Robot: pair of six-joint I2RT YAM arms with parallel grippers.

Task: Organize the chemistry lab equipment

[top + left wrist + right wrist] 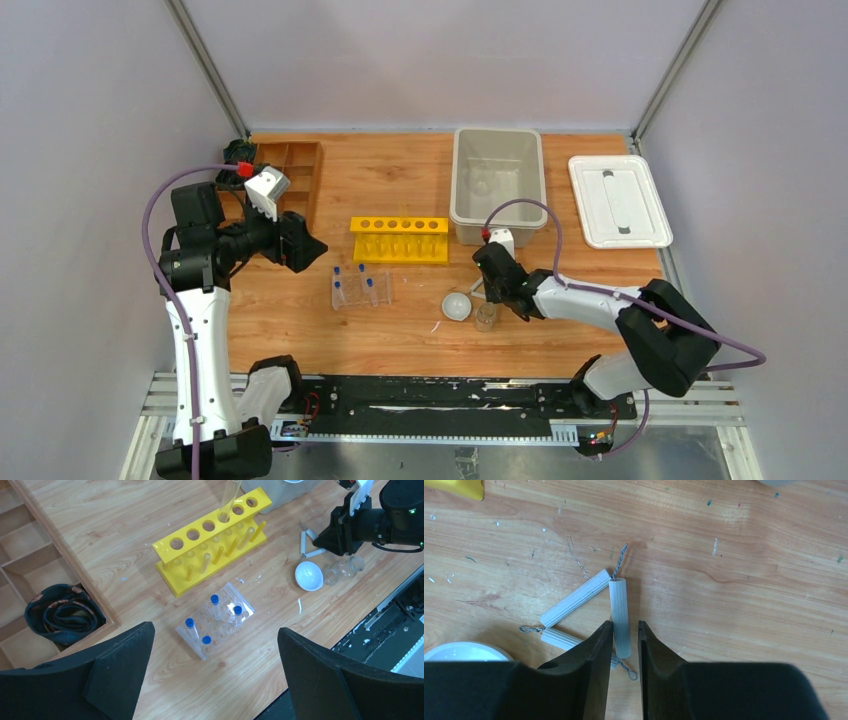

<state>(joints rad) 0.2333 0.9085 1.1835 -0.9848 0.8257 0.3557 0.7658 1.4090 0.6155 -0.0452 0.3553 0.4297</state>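
The white triangle [619,610] lies on the wood. My right gripper [625,627] is down on it, its fingers closing around the end of one leg. A white round bowl [457,306] and a small clear beaker [485,317] sit just beside that gripper [484,285]. The clear plastic rack [215,630] holds several blue-capped tubes [214,600] and stands in front of the yellow rack. My left gripper [215,628] is wide open and empty, held high above the clear rack and left of it [305,245].
A yellow test-tube rack [400,240] with one long clear tube [230,495] stands mid-table. A grey bin [497,185] and its white lid [620,200] are at the back right. The brown wooden compartment tray [290,175] is at the back left, with a dark coiled band [62,615] in it.
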